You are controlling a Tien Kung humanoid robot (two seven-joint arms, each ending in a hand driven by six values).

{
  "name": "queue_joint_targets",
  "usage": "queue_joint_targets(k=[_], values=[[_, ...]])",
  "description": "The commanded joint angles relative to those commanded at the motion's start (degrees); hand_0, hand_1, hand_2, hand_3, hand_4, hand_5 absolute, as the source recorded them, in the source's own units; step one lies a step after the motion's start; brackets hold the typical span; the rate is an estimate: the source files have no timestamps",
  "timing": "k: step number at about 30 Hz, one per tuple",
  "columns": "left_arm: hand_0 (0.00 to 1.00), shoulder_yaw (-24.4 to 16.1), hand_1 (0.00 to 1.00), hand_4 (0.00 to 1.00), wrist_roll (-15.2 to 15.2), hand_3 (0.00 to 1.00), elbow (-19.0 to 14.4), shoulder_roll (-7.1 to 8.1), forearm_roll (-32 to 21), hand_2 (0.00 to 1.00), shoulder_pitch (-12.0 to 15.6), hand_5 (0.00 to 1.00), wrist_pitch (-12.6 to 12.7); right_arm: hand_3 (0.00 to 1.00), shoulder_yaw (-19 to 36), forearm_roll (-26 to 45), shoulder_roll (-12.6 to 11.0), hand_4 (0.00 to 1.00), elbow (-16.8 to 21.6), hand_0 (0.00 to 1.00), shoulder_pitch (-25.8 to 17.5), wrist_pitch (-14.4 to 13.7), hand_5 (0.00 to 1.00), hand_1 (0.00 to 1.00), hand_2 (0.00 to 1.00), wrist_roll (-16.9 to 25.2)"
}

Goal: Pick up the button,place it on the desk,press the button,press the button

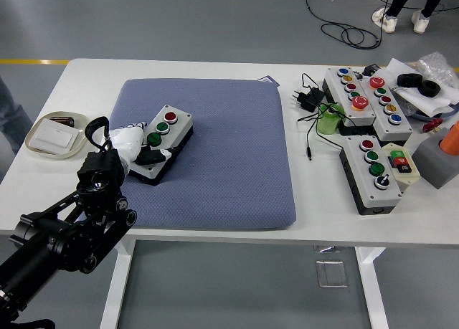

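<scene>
White table [215, 67] with a blue-grey pad [229, 150] on it. Left arm [64, 236] reaches in from the lower left. Left hand [133, 144], white-gloved, sits at the pad's left edge, fingers curled around the near end of the button box [163, 137]. The box lies on the pad just right of the hand, red button at the far end and two green ones nearer the fingers. Further button boxes [366, 99] are well off to the hand's right, a dish [54, 135] just to its left.

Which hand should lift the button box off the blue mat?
Left. The left hand is already at the button box on the mat; no right arm shows.
</scene>
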Motion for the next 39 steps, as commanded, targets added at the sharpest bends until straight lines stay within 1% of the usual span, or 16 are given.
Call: queue_joint_targets(k=[4,5,8,10,11,16,17,22,23,28,29,31,34,35,36,39], values=[[0.723,0.2,0.884,0.894,-0.1,0.961,-0.3,-0.17,0.0,0.977,-0.5,0.536,-0.8,0.582,0.1,-0.1,0.0,0.381,0.0,0.650,-0.1,0.0,0.245,0.639,0.666,0.0],[0.664,0.2,0.828,0.887,-0.2,0.901,-0.2,-0.22,0.0,0.932,-0.7,0.546,-1.1,0.582,0.1,-0.2,0.0,0.381,0.0,0.650,-0.1,0.0,0.244,0.638,0.666,0.0],[0.664,0.2,0.828,0.887,-0.3,0.901,-0.2,-0.27,0.0,0.932,-0.9,0.546,-1.4,0.582,0.1,-0.2,0.0,0.381,0.0,0.650,0.0,0.0,0.244,0.638,0.666,0.0],[0.664,0.4,0.828,0.887,-0.7,0.901,0.1,-0.29,0.0,0.932,-1.6,0.546,-2.4,0.582,-0.1,0.1,0.0,0.381,0.0,0.650,0.1,0.0,0.244,0.638,0.666,0.0],[0.501,0.5,0.512,0.467,-0.8,0.634,0.3,-0.32,0.0,0.639,-1.8,0.097,-2.8,0.581,-0.1,0.2,0.0,0.381,0.0,0.650,0.2,0.0,0.244,0.638,0.666,0.0],[0.501,0.9,0.512,0.467,-1.3,0.634,1.3,-0.19,0.0,0.639,-2.7,0.097,-3.4,0.581,0.0,0.2,0.0,0.381,0.0,0.650,0.4,-0.1,0.244,0.638,0.666,0.0],[0.426,1.0,0.352,0.399,-1.4,0.456,1.5,-0.13,0.0,0.429,-2.8,0.002,-3.4,0.581,0.0,0.2,-0.1,0.381,0.0,0.651,0.4,-0.1,0.244,0.638,0.667,0.0],[0.426,1.5,0.352,0.399,-2.3,0.456,2.9,0.13,0.0,0.429,-3.2,0.002,-3.4,0.581,0.0,0.2,-0.1,0.381,0.0,0.651,0.4,-0.1,0.244,0.638,0.667,0.0],[0.302,1.6,0.262,0.344,-2.5,0.358,3.1,0.16,0.0,0.305,-3.3,0.002,-3.4,0.581,0.0,0.2,-0.1,0.381,0.0,0.650,0.4,-0.1,0.244,0.638,0.666,0.0],[0.302,2.4,0.262,0.344,-4.5,0.358,3.7,0.54,0.0,0.305,-3.5,0.002,-1.5,0.581,0.2,0.1,-0.1,0.381,0.0,0.650,0.4,-0.1,0.244,0.638,0.666,0.0],[0.177,2.6,0.060,0.224,-5.6,0.275,4.0,0.63,0.0,0.132,-3.6,0.002,-0.7,0.581,0.2,0.1,-0.1,0.381,0.0,0.651,0.4,-0.1,0.244,0.638,0.666,0.0],[0.177,2.7,0.060,0.224,-6.8,0.275,4.2,0.69,0.0,0.132,-3.6,0.002,0.0,0.581,0.1,0.2,-0.1,0.381,0.0,0.651,0.5,-0.1,0.244,0.638,0.666,0.0],[0.177,2.5,0.060,0.224,-7.6,0.275,4.7,0.83,0.0,0.132,-3.5,0.002,1.9,0.581,0.2,0.1,-0.1,0.381,0.0,0.651,0.5,-0.2,0.244,0.638,0.666,0.0],[0.168,2.5,0.030,0.207,-7.7,0.247,4.7,0.85,0.0,0.095,-3.5,0.002,2.1,0.581,0.2,0.1,-0.1,0.381,0.0,0.651,0.5,-0.2,0.244,0.638,0.666,0.0],[0.168,2.6,0.030,0.207,-7.9,0.247,4.8,0.90,0.0,0.095,-3.5,0.002,2.3,0.581,0.2,0.1,-0.1,0.381,0.0,0.651,0.5,-0.2,0.244,0.638,0.666,0.0],[0.168,2.8,0.030,0.207,-9.4,0.247,4.9,1.14,0.0,0.095,-3.4,0.002,4.4,0.581,0.3,0.1,-0.1,0.381,0.0,0.651,0.5,-0.2,0.244,0.638,0.666,0.0]])
